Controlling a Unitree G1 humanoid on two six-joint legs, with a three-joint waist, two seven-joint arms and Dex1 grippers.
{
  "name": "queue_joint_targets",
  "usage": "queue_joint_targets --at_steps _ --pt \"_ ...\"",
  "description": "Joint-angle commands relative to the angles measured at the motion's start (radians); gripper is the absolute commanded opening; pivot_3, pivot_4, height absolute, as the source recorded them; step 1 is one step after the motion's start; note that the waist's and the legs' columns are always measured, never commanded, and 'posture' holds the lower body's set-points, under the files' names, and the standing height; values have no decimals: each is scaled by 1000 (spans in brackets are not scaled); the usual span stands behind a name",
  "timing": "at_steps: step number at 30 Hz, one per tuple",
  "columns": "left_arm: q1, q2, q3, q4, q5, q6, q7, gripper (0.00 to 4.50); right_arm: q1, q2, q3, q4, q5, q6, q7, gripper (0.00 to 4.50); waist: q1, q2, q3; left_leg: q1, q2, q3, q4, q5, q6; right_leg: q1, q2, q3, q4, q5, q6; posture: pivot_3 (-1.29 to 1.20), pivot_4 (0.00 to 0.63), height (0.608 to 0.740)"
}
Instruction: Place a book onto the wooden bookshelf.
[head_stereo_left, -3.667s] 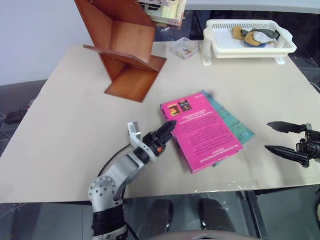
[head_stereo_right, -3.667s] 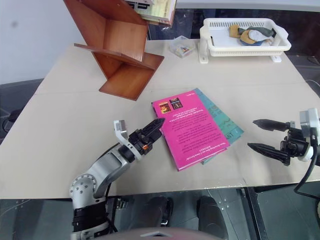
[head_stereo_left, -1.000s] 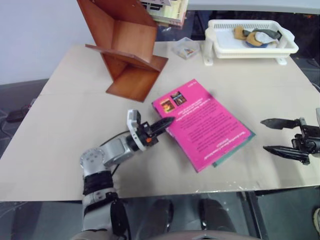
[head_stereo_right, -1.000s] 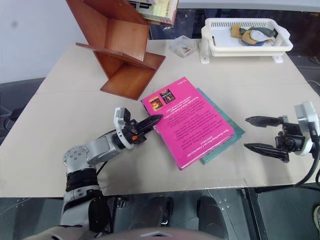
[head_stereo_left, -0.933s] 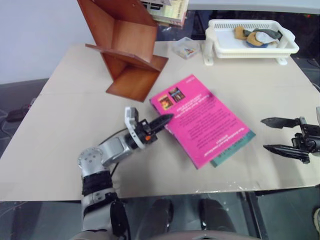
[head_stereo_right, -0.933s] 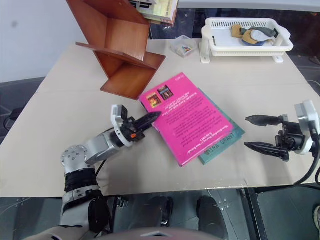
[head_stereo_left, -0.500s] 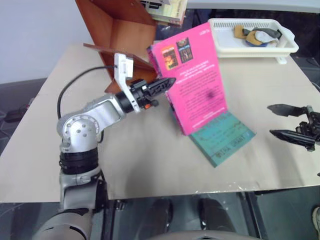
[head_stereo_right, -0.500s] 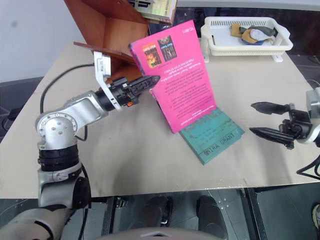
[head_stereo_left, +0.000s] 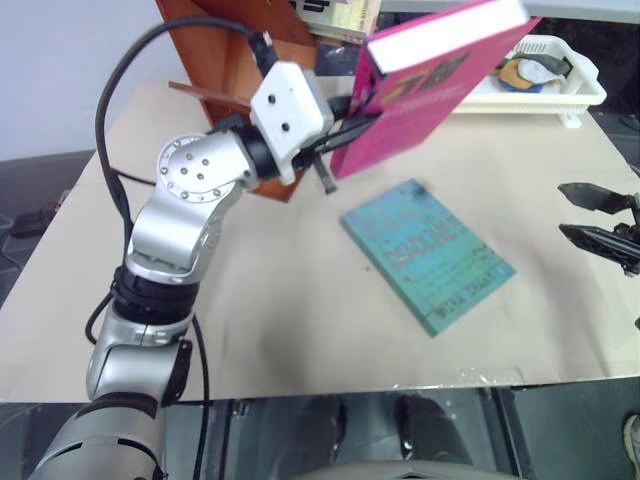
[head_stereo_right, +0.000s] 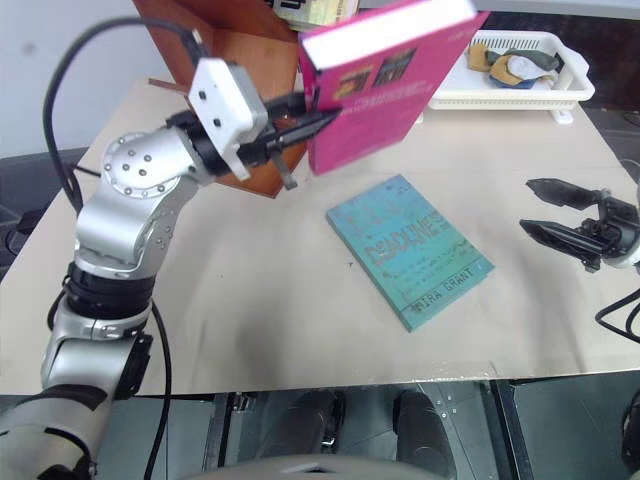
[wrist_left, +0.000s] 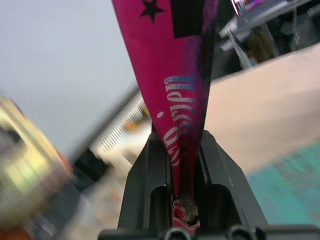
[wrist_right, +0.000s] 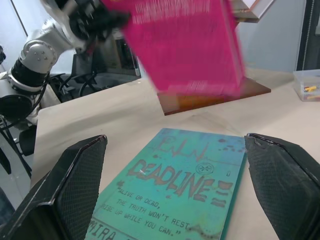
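Observation:
My left gripper (head_stereo_left: 345, 122) is shut on the spine edge of the magenta-pink book (head_stereo_left: 440, 72), which hangs in the air well above the table, tilted, its white page edges up. In the left wrist view the book (wrist_left: 172, 75) is pinched between the two black fingers (wrist_left: 145, 185). The reddish-brown wooden bookshelf (head_stereo_left: 235, 60) stands at the table's far left, just behind the raised left arm. My right gripper (head_stereo_left: 598, 222) hovers open at the right edge of the table, nothing between its fingers (wrist_right: 75, 185).
A teal-green book (head_stereo_left: 430, 252) lies flat in the middle of the beige table (head_stereo_left: 300, 330). A white slatted tray (head_stereo_left: 570, 85) with small items stands at the far right. Pale yellowish books (head_stereo_left: 345, 15) lean behind the shelf's top.
The left gripper lifted the pink book off the teal book and up toward the shelf, tilting it over. The right gripper rose slightly and drifted right.

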Motion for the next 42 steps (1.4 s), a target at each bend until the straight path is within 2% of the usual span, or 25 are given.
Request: queue_joint_targets --at_steps 1,5,11,16,20,22,28,33,42 --pt "-74 81 -36 30 213 -173 -17 117 -21 -3 -25 3 4 -20 27 4500 -4 0 0 0 0 1 0 0 0 0 0 1 0 0 0 0 150 740" --pt "-163 150 -77 49 274 -170 -148 117 -45 -3 -17 43 -16 -43 29 4500 -4 0 0 1 0 2 0 0 0 -1 1 1 2 0 0 0 150 740" --pt "-315 268 -129 200 376 -304 -354 117 -101 4 5 131 -54 -75 62 4500 -6 0 0 1 -1 2 1 0 0 -1 4 1 4 0 0 0 150 740" --pt "-415 286 -121 267 378 -283 -478 117 -155 8 38 196 -85 -100 92 4500 -16 0 1 1 -1 2 1 0 1 -1 5 1 4 0 0 0 150 740" --pt "-504 307 -122 349 453 -295 -502 117 -197 12 56 238 -97 -110 95 4500 -27 1 2 0 -1 2 3 0 1 -2 5 1 6 0 1 0 150 740" --pt "-513 316 -119 347 443 -246 -551 117 -212 10 74 256 -96 -119 95 4500 -28 1 2 0 -1 2 3 0 1 -2 5 1 6 0 1 0 150 740" --pt "-524 397 -115 369 507 -268 -602 117 -276 16 122 316 -95 -141 95 4500 -49 2 4 1 0 3 3 0 1 -4 6 3 10 0 1 0 150 740" --pt "-551 441 -108 397 542 -273 -632 117 -322 9 151 357 -59 -144 95 4500 -55 3 4 0 0 3 6 0 1 -4 7 3 11 0 1 0 150 740" --pt "-556 457 -105 397 564 -269 -650 117 -380 20 163 367 51 -82 95 4500 -55 3 5 -1 0 3 9 0 1 -4 7 3 13 -1 1 0 150 740"
